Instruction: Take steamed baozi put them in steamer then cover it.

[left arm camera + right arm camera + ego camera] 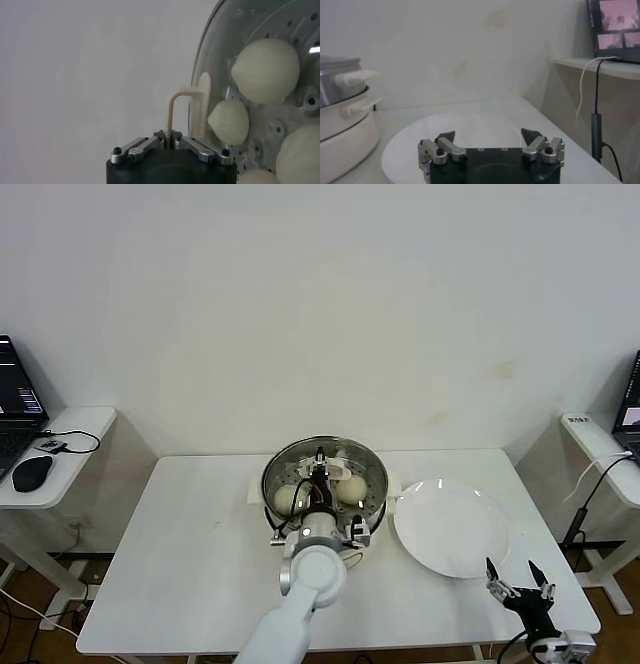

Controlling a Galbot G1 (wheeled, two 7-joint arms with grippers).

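The left gripper [320,467] hangs over the steamer [372,467] at the table's [190,554] middle, jaws narrow on the glass lid's white handle [186,107]. The baozi [266,70] lie inside. The right gripper [519,577], jaws wide, waits beside the plate [450,529].

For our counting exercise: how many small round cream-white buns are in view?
4, all inside the round shiny steel steamer: one bun fully shown, one beside the white lid handle, two partly cut off in the left wrist view.
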